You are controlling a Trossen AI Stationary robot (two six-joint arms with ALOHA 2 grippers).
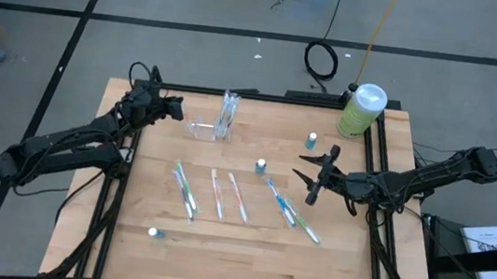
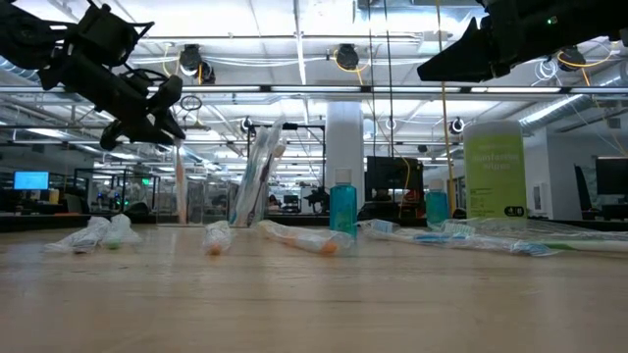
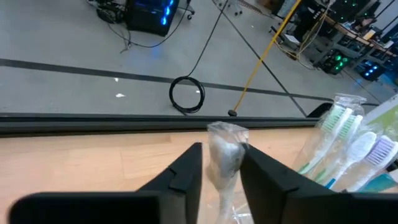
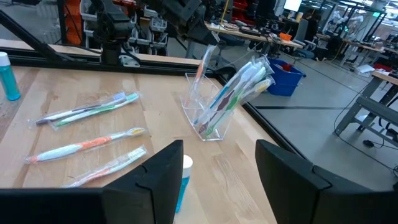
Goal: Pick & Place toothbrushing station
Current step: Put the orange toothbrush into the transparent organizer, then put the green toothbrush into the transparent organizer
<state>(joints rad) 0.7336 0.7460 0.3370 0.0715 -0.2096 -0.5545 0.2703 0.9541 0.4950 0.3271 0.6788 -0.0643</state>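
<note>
two claws: left claw (image 3: 221, 171) pinching wrapped toothbrush (image 3: 225, 152) over toothbrushing station (image 1: 213, 121) at 11 o'clock; right claw (image 4: 217, 165) wide, empty. light, brittle, slippery; grip rim.

Bright, even overhead lighting; ceiling lamps (image 2: 339, 57) glare in low view; shadows faint.

left gripper (image 1: 177, 109): raised, fingers narrowly apart | right gripper (image 1: 312, 177): raised, fingers spread wide, nothing held
</note>
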